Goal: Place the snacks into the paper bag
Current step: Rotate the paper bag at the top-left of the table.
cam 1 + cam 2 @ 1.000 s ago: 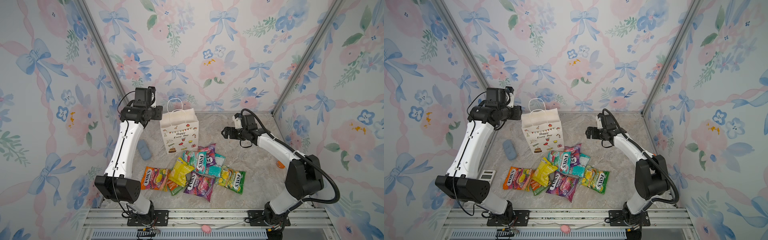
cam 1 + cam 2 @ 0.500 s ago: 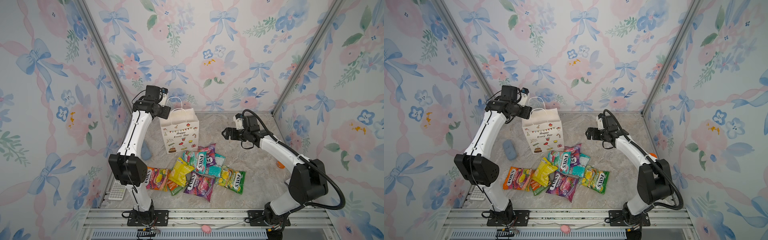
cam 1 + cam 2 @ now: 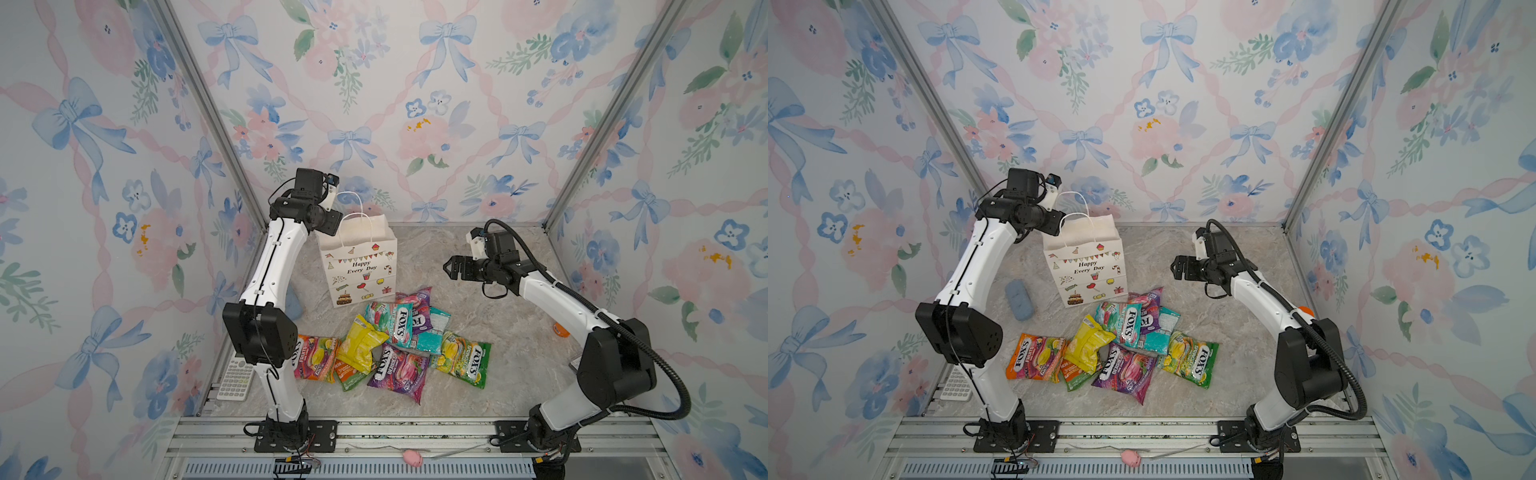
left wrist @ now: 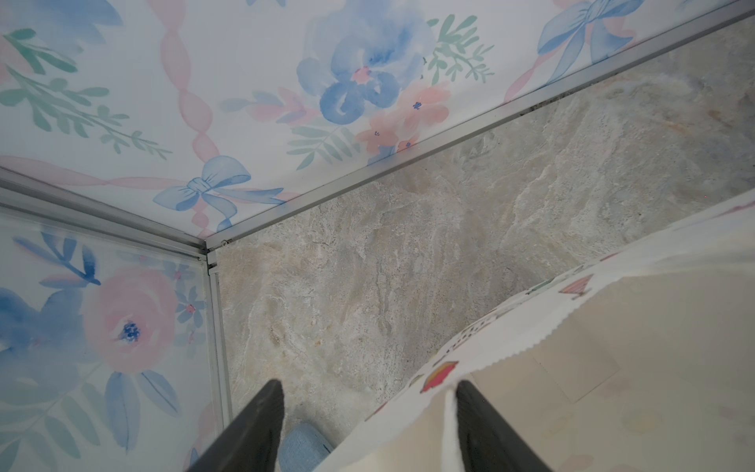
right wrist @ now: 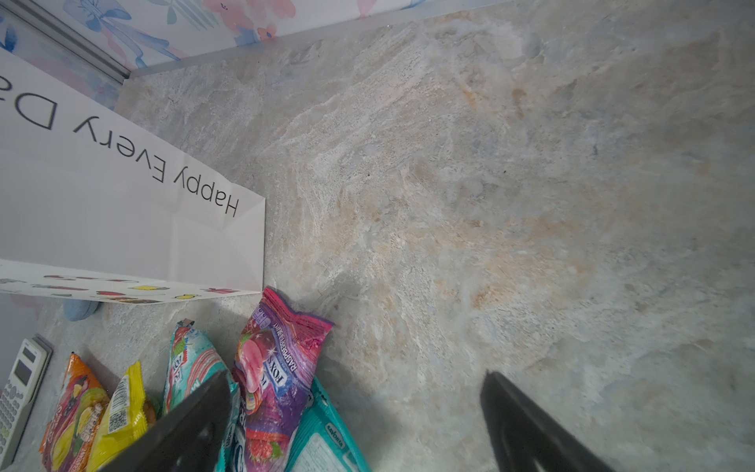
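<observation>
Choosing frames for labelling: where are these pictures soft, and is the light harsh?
Left wrist view: the black fingers of the left gripper and the white paper gift bag beside them are out of focus; wall corner sharp. Right wrist view: fingers of the right gripper blurred, bag lettering crisp. In both top views: even, soft light, faint shadows under the glossy snack packets.
</observation>
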